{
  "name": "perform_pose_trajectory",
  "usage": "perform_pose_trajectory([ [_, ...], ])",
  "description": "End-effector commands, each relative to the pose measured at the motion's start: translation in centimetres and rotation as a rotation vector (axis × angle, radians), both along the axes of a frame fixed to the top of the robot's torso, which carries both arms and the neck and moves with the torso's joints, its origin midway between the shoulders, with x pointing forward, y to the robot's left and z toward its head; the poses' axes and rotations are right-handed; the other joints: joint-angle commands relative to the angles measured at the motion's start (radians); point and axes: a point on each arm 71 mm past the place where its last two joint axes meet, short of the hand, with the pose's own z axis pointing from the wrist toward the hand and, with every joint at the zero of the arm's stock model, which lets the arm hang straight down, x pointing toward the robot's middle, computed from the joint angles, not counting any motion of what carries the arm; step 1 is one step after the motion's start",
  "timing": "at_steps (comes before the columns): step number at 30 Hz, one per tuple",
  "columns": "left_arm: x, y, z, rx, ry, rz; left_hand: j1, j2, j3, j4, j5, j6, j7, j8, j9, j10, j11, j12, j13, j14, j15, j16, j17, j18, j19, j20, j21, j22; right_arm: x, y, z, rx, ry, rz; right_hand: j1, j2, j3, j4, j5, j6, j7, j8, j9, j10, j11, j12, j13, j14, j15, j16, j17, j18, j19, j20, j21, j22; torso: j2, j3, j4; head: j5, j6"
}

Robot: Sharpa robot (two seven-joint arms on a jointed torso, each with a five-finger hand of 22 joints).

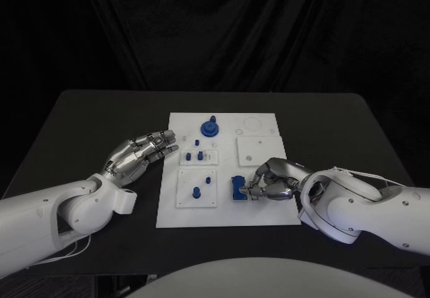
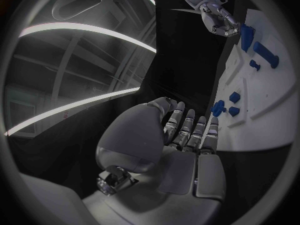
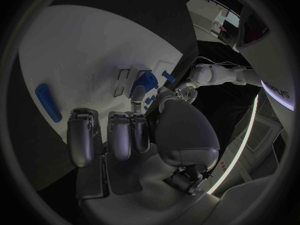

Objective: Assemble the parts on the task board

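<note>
Both hands show in the head view, and we place everything against the white task board in the middle of the black table. Our left hand lies just off the board's left edge, fingers straight and slightly apart, holding nothing, its fingertips near the edge. Our right hand sits over the board's lower right part, fingers curled beside a blue block that stands on the board there; the fingers touch it on its right side. Near the board's far edge stands a round blue knob with a peg. Below it, a small inset plate carries two short blue pegs, and a lower inset plate holds two more blue pieces.

From the left wrist, we see the left hand flat and unladen, fingers extended side by side toward the board. Small blue parts sit on the board just beyond the fingertips, and the right hand shows at the board's far side beside a blue piece.

From the right wrist, the right hand has its fingers bent down over the board. A blue part stands just past the fingertips; whether they clasp it we cannot tell from here. An elongated blue piece lies on the board, apart from the fingers.
</note>
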Motion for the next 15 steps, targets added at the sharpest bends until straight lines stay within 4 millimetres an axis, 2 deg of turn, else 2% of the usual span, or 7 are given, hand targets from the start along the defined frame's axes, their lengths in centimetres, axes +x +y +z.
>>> perform_pose_trajectory([
  [1, -0.09, -0.14, 0.01, -0.012, 0.000, -0.010, 0.009, -0.001, 0.005, -0.001, -0.007, -0.004, 0.046, 0.000, 0.000, 0.000, 0.007, -0.003, 0.001, 0.002, 0.005, 0.004, 0.001, -0.016, -0.007, -0.003, -0.006, -0.001, -0.07, 0.20, -0.10, -0.004, 0.000, 0.020, 0.011, 0.003, -0.007, -0.002, -0.009, 0.010, -0.002, 0.005, 0.003, 0.104, -0.010, 0.003, 0.263, 0.103, -0.006, 0.003, 0.263, 0.016, 0.064, -0.009, -0.006, 0.231, 0.001, 0.0002, 0.0009, 0.001, 0.000],
  [6, -0.06, -0.21, -0.02, -0.012, 0.001, -0.013, 0.009, 0.000, 0.006, 0.000, -0.007, -0.004, 0.046, 0.000, 0.000, 0.000, 0.007, -0.003, 0.001, 0.002, 0.006, 0.004, 0.001, -0.017, -0.008, -0.003, -0.006, -0.002, 0.13, 0.31, -0.22, -0.006, -0.001, 0.021, 0.053, 0.012, -0.012, -0.012, -0.025, 0.011, -0.005, 0.008, 0.013, 0.104, -0.013, 0.003, 0.263, 0.103, -0.010, 0.003, 0.263, 0.017, 0.064, -0.012, -0.006, 0.231, 0.001, -0.0003, 0.0015, -0.003, 0.000],
  [12, -0.04, -0.29, -0.08, -0.013, 0.003, -0.017, 0.009, 0.000, 0.007, 0.000, -0.007, -0.006, 0.047, 0.000, 0.000, 0.000, 0.008, -0.004, 0.001, 0.002, 0.006, 0.005, 0.002, -0.017, -0.009, -0.003, -0.007, -0.003, 0.37, 0.32, -0.32, 0.000, -0.005, 0.022, 0.160, 0.025, -0.001, -0.058, -0.007, 0.012, -0.012, 0.007, 0.023, 0.104, -0.020, 0.003, 0.263, 0.103, -0.015, 0.003, 0.263, 0.016, 0.064, -0.018, -0.005, 0.232, 0.002, 0.0003, 0.0009, -0.002, 0.000],
  [15, -0.03, -0.31, -0.11, -0.013, 0.005, -0.019, 0.009, 0.000, 0.007, 0.000, -0.007, -0.006, 0.047, 0.000, 0.000, 0.000, 0.008, -0.004, 0.001, 0.002, 0.006, 0.005, 0.002, -0.017, -0.009, -0.003, -0.007, -0.003, 0.47, 0.31, -0.34, 0.003, -0.010, 0.022, 0.175, 0.026, 0.000, -0.064, -0.007, 0.012, -0.013, 0.006, 0.024, 0.104, -0.020, 0.003, 0.263, 0.103, -0.016, 0.003, 0.263, 0.016, 0.064, -0.019, -0.006, 0.232, 0.002, 0.0002, 0.0001, -0.002, 0.000],
])
